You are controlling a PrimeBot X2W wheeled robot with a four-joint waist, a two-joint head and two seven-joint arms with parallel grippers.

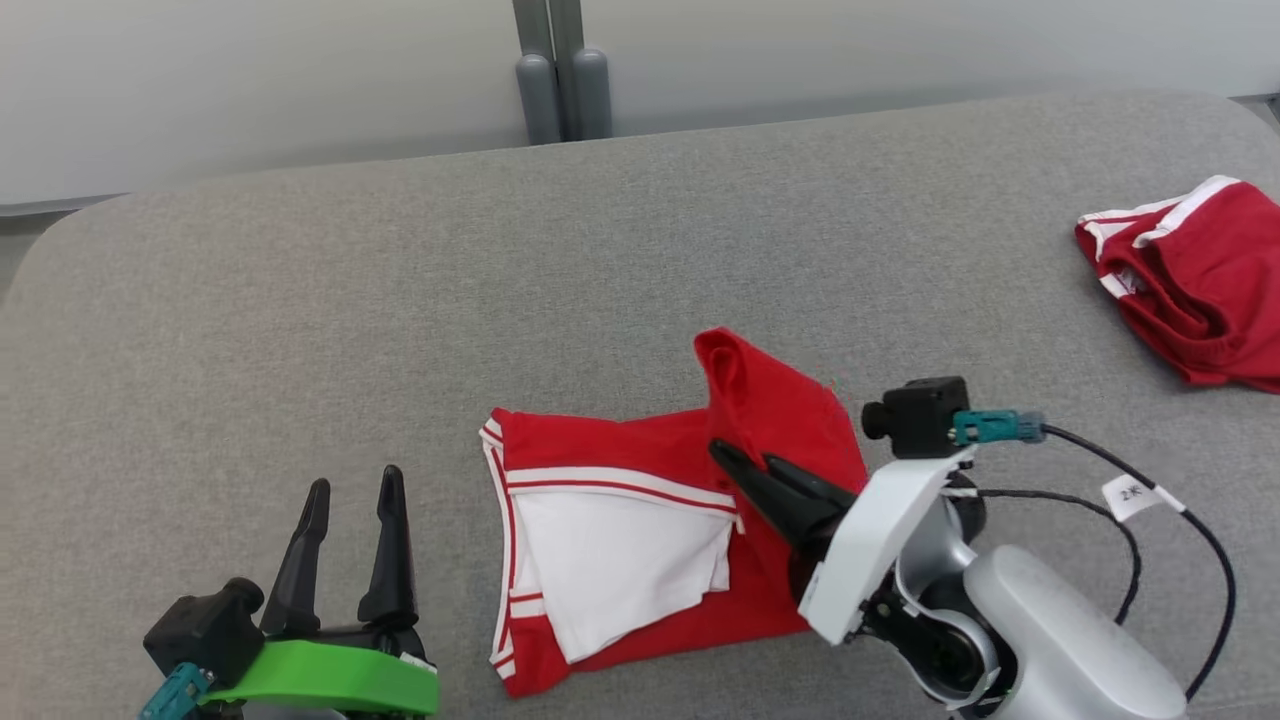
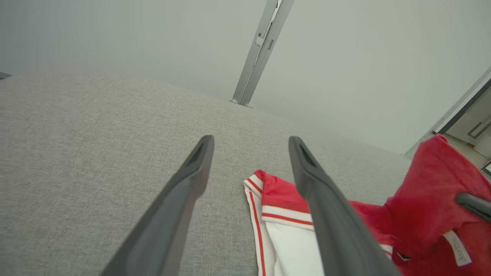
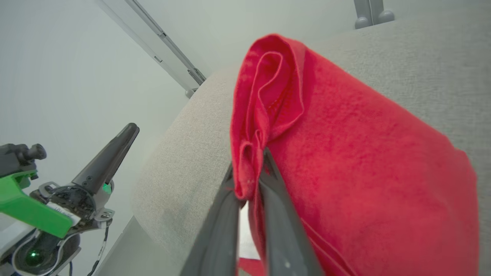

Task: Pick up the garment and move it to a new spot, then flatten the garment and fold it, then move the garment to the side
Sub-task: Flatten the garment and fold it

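The garment [image 1: 640,540] is red with a white panel and white-and-red stripe trim, lying partly folded near the front edge of the grey cushioned surface. My right gripper [image 1: 738,462] is shut on its right red edge, which it lifts into an upright fold [image 1: 735,375]. The right wrist view shows the red cloth [image 3: 345,172] pinched between the two fingers [image 3: 218,218]. My left gripper [image 1: 352,485] stands open to the garment's left, apart from it, fingers pointing away from me. In the left wrist view the garment's striped corner [image 2: 268,191] lies just behind the right finger [image 2: 326,207].
A second red garment with white trim [image 1: 1190,285] lies crumpled at the far right of the grey surface [image 1: 400,300]. A pale wall and a grey post [image 1: 560,80] stand behind the surface. A black cable [image 1: 1180,520] loops off my right wrist.
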